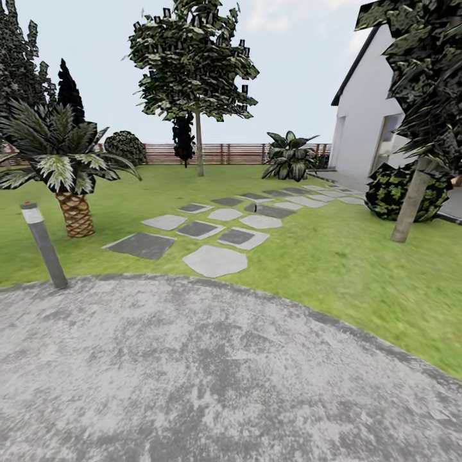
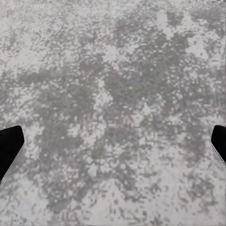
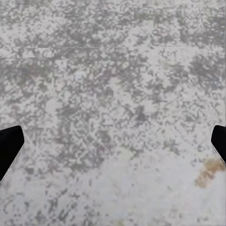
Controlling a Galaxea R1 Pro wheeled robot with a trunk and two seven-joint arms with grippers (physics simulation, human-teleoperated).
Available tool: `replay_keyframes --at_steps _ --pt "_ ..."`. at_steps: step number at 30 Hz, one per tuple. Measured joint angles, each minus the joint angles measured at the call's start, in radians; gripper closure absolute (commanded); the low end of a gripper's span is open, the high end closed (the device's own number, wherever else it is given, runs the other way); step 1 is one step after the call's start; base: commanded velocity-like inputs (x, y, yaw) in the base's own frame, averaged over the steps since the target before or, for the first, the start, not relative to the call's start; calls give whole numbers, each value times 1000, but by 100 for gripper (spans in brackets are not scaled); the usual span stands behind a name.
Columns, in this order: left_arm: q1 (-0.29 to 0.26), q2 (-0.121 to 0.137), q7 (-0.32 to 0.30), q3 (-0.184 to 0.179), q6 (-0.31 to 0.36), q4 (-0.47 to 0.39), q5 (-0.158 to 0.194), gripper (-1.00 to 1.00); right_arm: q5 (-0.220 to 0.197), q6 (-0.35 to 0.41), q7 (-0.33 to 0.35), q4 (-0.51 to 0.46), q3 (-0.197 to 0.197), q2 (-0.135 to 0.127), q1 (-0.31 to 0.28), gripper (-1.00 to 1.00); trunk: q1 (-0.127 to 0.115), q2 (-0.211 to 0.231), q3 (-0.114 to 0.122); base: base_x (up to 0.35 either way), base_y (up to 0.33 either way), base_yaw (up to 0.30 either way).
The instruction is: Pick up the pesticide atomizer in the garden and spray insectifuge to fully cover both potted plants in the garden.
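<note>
Grey, mottled paving of the round patio across the near ground, its curved edge meeting the lawn of the garden. Just off the patio's left edge, on the grass, a slanting grey lamp post. Beyond that post, further from the patio, a squat palm with a woven-looking trunk. Straight out from the patio's far edge, a trail of pale and dark stepping stones, curving away to the right toward a white house. On those stones, well away from the patio, a tiny dark upright speck, too small to name. Past the stones, a tall tree, a broad-leaved plant and a horizontal-slat wooden fence. To the patio's right, a slim leaning trunk beside a round dark bush.

Left gripper spread wide over the patio's speckled grey, black fingertips at the frame's opposite edges, holding nothing. Right gripper likewise spread and unladen above the same paving, dark fingertips far apart.
</note>
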Motion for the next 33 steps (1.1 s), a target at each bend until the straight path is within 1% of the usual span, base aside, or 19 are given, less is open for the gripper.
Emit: replay_keyframes --at_steps 33 --pt "0 -1 0 0 -2 0 1 -100 0 0 0 0 0 -1 2 -100 0 0 0 337 0 0"
